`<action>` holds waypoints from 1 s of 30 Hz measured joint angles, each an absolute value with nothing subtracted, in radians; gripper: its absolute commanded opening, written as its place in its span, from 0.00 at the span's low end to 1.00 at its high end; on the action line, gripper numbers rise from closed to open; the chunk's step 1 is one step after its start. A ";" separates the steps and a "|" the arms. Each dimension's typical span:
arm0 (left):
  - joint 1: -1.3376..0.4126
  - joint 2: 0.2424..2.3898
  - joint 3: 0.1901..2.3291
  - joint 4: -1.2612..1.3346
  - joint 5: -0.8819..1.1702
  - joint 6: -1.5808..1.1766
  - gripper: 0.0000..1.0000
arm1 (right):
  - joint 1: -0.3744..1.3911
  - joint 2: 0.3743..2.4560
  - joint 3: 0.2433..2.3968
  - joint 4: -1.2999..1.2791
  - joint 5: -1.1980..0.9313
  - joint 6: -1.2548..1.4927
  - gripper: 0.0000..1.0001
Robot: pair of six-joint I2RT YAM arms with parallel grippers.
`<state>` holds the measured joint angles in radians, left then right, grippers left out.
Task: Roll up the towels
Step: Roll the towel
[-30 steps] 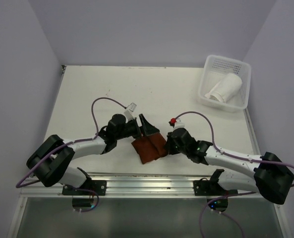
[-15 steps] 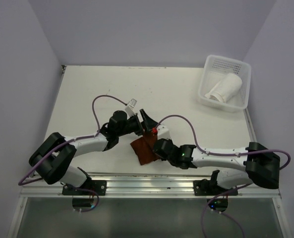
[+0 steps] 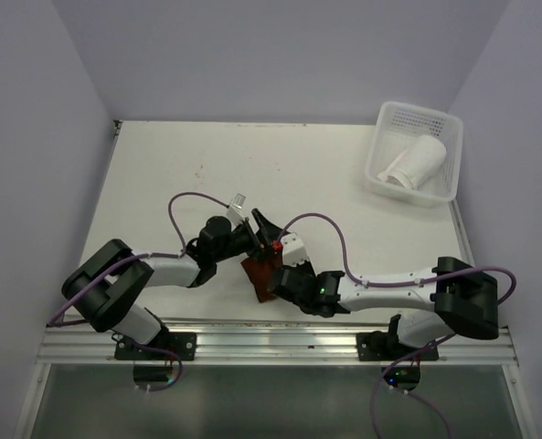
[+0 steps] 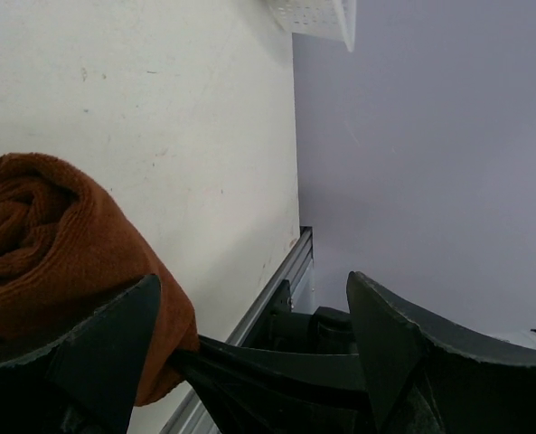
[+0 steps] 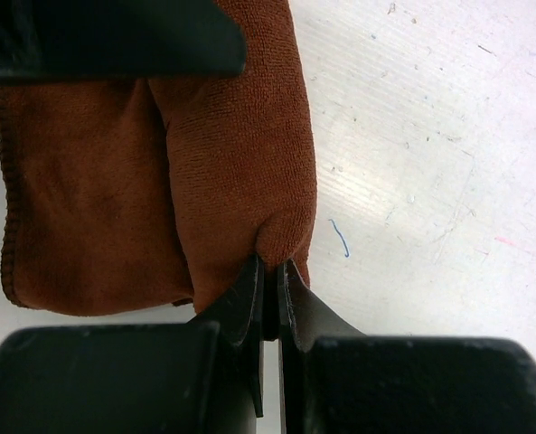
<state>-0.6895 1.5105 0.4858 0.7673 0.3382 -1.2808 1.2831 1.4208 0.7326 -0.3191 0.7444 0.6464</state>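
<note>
A rust-brown towel (image 3: pixel 258 273) lies partly rolled near the table's front edge. In the right wrist view my right gripper (image 5: pixel 268 271) is shut on a pinched fold at the near end of the towel's (image 5: pixel 141 181) rolled part. In the top view the right gripper (image 3: pixel 282 275) sits at the towel's right side. My left gripper (image 3: pixel 262 234) is open at the towel's far end. In the left wrist view its jaws (image 4: pixel 249 353) stand wide apart. The towel's rolled end (image 4: pixel 42 226) lies against the left finger (image 4: pixel 96 353).
A white plastic basket (image 3: pixel 380 123) at the back right holds a rolled white towel (image 3: pixel 417 160). The aluminium rail (image 3: pixel 252 334) runs along the table's front edge just below the towel. The two grippers are close together over the towel.
My right gripper has swung left and nearer, carrying the towel's edge with it. The towel looks narrower and more bunched. My left gripper has stayed in about the same place.
</note>
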 measured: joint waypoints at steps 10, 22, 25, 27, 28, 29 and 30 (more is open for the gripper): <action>-0.697 1.542 0.377 0.963 0.265 -1.441 0.88 | 1.284 1.439 0.741 -0.299 0.736 0.699 0.00; -0.721 1.593 0.426 1.003 0.249 -1.446 0.86 | 1.294 1.471 0.743 -0.279 0.735 0.701 0.00; -0.728 1.581 0.442 0.982 0.238 -1.427 0.87 | 1.303 1.481 0.752 -0.287 0.752 0.707 0.00; -0.729 1.582 0.443 0.977 0.236 -1.420 0.86 | 1.311 1.491 0.762 -0.300 0.768 0.713 0.00; -0.729 1.586 0.443 0.978 0.237 -1.419 0.86 | 1.316 1.498 0.770 -0.309 0.775 0.717 0.00; -0.729 1.593 0.444 0.979 0.237 -1.418 0.86 | 1.321 1.506 0.780 -0.319 0.784 0.721 0.00; -0.729 1.603 0.445 0.979 0.237 -1.417 0.85 | 1.327 1.515 0.789 -0.329 0.795 0.723 0.00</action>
<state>-0.7292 1.6028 0.4454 0.9791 0.2367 -1.4170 1.3270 1.5150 0.7895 -0.3290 0.7948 0.7235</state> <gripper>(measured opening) 0.859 0.043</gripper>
